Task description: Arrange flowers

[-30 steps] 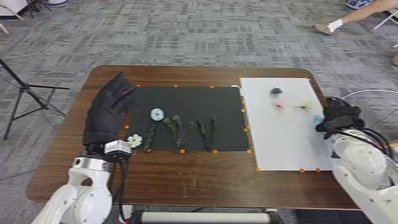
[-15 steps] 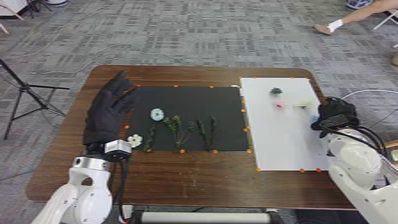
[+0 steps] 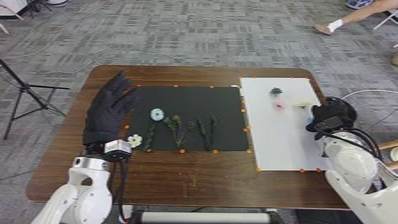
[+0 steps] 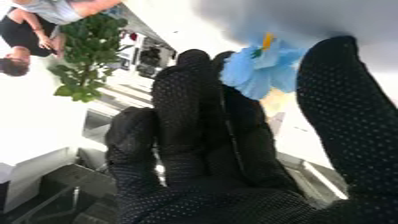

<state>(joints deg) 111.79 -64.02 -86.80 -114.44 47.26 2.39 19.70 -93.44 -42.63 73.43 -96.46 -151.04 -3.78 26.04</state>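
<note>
The left hand (image 3: pixel 108 110) is held above the table's left side with its fingers straight. Over the right edge of the white board (image 3: pixel 284 140) is the right hand (image 3: pixel 334 116); a bit of the blue flower (image 3: pixel 311 120) peeks out at its left side. In the right wrist view, the right hand (image 4: pixel 191 145) pinches the blue flower (image 4: pixel 260 70) between thumb and fingers. On the board lie a dark green flower (image 3: pixel 275 91), a pink flower (image 3: pixel 279 105) and a pale yellow flower (image 3: pixel 304 104). The black mat (image 3: pixel 195 95) holds a pale blue flower (image 3: pixel 157 114) and green stems (image 3: pixel 176 129).
A white flower (image 3: pixel 135 140) lies by the mat's lower left corner, near the left hand's wrist. Small orange markers line the mat and board. A black tripod (image 3: pixel 35 100) stands on the floor left of the table. The wooden table's front edge (image 3: pixel 195 204) faces the robot.
The right hand has shifted a little to the left over the white board, and the blue flower has moved the same way with it. The left hand has stayed in place.
</note>
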